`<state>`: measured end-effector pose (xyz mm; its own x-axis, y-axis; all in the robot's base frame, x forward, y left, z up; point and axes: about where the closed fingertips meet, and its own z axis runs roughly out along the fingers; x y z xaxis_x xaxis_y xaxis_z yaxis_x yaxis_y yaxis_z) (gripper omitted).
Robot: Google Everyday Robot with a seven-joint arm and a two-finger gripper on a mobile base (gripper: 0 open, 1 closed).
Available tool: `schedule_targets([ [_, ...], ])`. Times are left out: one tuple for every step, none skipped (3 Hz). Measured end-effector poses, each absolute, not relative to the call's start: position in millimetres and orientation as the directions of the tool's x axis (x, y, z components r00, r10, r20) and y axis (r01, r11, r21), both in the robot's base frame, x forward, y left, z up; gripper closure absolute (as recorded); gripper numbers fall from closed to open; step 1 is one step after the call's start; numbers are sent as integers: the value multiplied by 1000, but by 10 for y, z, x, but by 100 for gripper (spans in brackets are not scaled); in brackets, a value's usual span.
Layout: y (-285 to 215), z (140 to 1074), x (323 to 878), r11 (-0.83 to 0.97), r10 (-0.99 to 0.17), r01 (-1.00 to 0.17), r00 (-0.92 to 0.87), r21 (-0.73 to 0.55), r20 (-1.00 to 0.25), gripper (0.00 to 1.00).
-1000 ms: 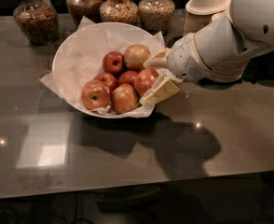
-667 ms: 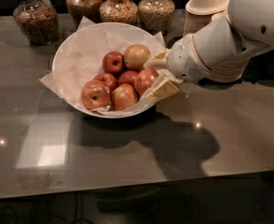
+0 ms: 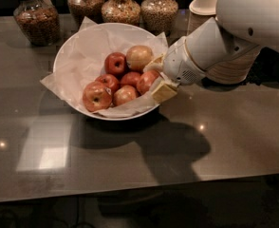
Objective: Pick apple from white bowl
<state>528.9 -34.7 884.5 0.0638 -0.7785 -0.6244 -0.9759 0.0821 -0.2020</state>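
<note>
Little is changed from a second ago: the hand [image 3: 154, 80] is kept at the white bowl's [image 3: 104, 26] right rim, spread open around the apple [image 3: 144, 81]. The apple is not yet lifted, and closing is judged next.

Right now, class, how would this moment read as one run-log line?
phase: pick | gripper: at right rim of white bowl, against rightmost red apple | red apple: in white bowl among six others, not yet lifted

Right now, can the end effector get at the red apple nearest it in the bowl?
Probably yes: the end effector sits at the rim of the bowl, right beside that apple, nothing between them.
</note>
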Motion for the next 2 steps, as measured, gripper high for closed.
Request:
schedule_targets([
  [-332,8828,5297,83,-789,-977,56,-196,-612,54],
  [-332,8828,5297,83,-789,-977,56,-196,-612,78],
])
